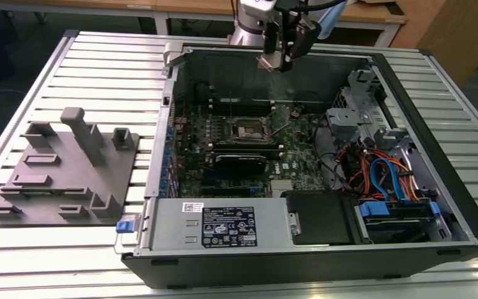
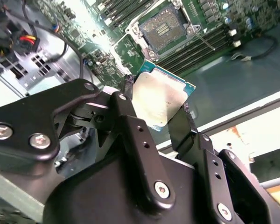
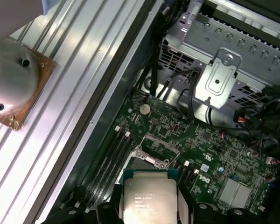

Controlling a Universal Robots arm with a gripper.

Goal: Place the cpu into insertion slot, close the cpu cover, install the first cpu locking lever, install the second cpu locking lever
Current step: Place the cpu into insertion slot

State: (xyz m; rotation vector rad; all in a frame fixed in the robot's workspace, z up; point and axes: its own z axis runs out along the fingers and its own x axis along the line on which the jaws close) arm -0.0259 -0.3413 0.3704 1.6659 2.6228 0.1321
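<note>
My gripper (image 1: 282,59) hangs above the back wall of the open computer case (image 1: 438,187), shut on the cpu (image 1: 268,61). In both wrist views the cpu (image 2: 161,98) (image 3: 149,198) is a silver-grey square with a green rim, held by two opposite edges between the black fingers (image 2: 130,121). The insertion slot (image 1: 248,129) (image 2: 169,28) lies bare on the green motherboard, below and in front of the chip. The cpu cover (image 3: 155,150), a thin silvery frame, stands at the slot's edge. A thin wire locking lever (image 2: 210,44) sticks out beside the slot.
A grey fixture plate (image 1: 65,174) with upright pegs lies at the exterior view's left. Inside the case are a black block (image 1: 239,163) in front of the slot, a power supply (image 1: 214,227), a metal drive cage (image 1: 351,115) and coloured cables (image 1: 380,174).
</note>
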